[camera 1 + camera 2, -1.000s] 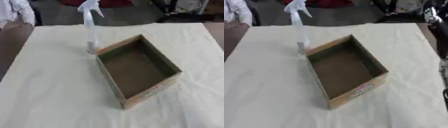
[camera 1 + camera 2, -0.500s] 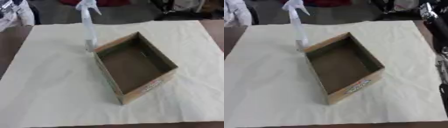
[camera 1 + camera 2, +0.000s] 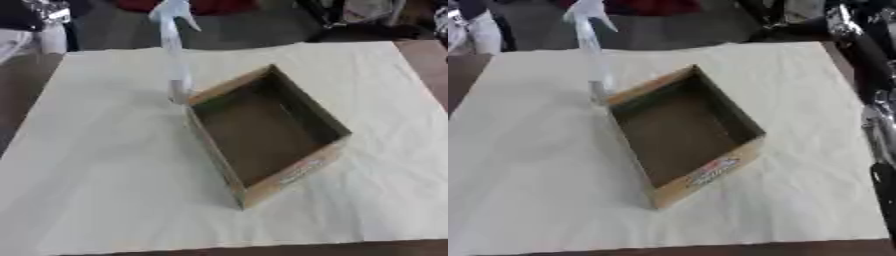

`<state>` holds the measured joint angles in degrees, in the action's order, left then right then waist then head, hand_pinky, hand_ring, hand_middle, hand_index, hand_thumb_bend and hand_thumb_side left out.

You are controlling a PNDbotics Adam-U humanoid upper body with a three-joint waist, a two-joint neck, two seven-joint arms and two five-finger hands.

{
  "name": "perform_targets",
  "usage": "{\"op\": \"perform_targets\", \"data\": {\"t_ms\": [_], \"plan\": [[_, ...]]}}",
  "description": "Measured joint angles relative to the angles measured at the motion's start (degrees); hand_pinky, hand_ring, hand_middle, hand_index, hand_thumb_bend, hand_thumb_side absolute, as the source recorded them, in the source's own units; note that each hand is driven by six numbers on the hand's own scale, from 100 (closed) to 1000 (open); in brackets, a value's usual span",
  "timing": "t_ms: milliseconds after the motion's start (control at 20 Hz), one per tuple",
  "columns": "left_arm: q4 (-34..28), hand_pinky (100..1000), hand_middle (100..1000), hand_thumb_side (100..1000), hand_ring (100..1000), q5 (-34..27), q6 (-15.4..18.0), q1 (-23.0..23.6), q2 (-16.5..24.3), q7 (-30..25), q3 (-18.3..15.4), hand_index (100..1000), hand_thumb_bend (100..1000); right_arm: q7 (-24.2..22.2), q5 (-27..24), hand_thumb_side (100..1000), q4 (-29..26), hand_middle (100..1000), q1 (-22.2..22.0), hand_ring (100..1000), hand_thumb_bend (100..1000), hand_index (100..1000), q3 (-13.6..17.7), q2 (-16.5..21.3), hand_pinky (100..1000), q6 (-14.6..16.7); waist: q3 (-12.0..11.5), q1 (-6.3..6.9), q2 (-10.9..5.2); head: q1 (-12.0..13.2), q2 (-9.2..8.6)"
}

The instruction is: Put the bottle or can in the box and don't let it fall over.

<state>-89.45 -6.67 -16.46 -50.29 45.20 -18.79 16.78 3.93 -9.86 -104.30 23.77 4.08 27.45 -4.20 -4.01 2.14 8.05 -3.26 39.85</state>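
Cream cloth (image 3: 105,175) covers the table. Spray bottle (image 3: 175,55) upright at upper left, just beside open cardboard box (image 3: 262,132). Neither hand visible, state unknown. Grasp low; lower it vertically.

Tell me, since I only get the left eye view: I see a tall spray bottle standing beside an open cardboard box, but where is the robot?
Observer: The right eye view shows its right arm, black with silver parts, running down the picture's right edge.
Operator: Is it touching anything yet?
Observer: No. It is well apart from the box and from the spray bottle, out by the right side of the table.
Operator: Is its hand ready to grab?
Observer: I cannot tell; a dark shape low at that edge may be the hand, but its fingers do not show.
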Motion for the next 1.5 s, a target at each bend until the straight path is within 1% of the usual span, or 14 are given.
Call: {"op": "perform_targets", "data": {"t_ms": [250, 400, 500, 650, 750, 800, 1100, 1500], "plan": [[2.25, 768, 852, 241, 833, 2.74, -0.8, -3.51, -0.98, -6.41, 1.62, 890, 499, -0.3, 0.0, 526, 0.03, 1000, 0.26, 954, 100, 885, -0.36, 0.02, 884, -0.1, -0.12, 0.33, 0.0, -0.56, -1.44], [3.29, 778, 860, 254, 843, 3.88, -0.56, -4.8, -1.52, -9.52, 1.77, 898, 503, -0.49, 0.0, 525, 0.08, 1000, 0.38, 954, 100, 885, -0.61, 0.03, 884, -0.11, -0.23, 0.57, 0.0, -0.89, -2.84], [3.86, 774, 860, 255, 843, 4.2, -0.26, -5.34, -1.91, -11.2, 1.74, 899, 498, -0.6, 0.0, 526, 0.13, 1000, 0.4, 954, 100, 885, -0.63, 0.04, 884, -0.15, -0.22, 0.61, 0.0, -1.04, -3.61], [4.6, 774, 860, 255, 843, 4.5, -0.01, -6.01, -2.45, -12.54, 1.68, 899, 498, -0.68, 0.0, 526, 0.15, 1000, 0.43, 954, 100, 885, -0.65, 0.05, 884, -0.15, -0.22, 0.81, 0.0, -1.37, -4.22], [4.87, 761, 857, 273, 839, 4.66, 0.1, -6.27, -2.56, -12.86, 1.66, 893, 484, -0.69, 0.0, 526, 0.16, 1000, 0.44, 954, 100, 886, -0.66, 0.05, 884, -0.15, -0.21, 0.87, 0.0, -1.41, -4.28], [5.21, 760, 857, 262, 839, 4.64, 0.0, -6.45, -2.76, -13.01, 1.58, 893, 479, -0.72, 0.0, 526, 0.17, 1000, 0.52, 954, 100, 886, -0.78, 0.05, 884, -0.17, -0.07, 0.88, 0.01, -1.41, -4.29], [8.97, 761, 861, 268, 842, 4.11, -1.47, -9.86, -6.93, -13.73, 1.52, 893, 484, -0.99, 0.0, 526, 0.32, 1000, 0.93, 954, 100, 886, -1.24, 0.05, 884, -0.38, 0.39, 1.16, 0.07, -1.37, -4.29], [12.54, 767, 864, 268, 847, 5.97, -1.68, -11.82, -10.44, -13.99, 1.74, 887, 499, -1.37, 0.0, 526, 0.33, 1000, 1.39, 955, 100, 887, -1.5, 0.05, 884, -0.48, 0.85, 1.26, 0.34, -1.16, -4.26]]}}
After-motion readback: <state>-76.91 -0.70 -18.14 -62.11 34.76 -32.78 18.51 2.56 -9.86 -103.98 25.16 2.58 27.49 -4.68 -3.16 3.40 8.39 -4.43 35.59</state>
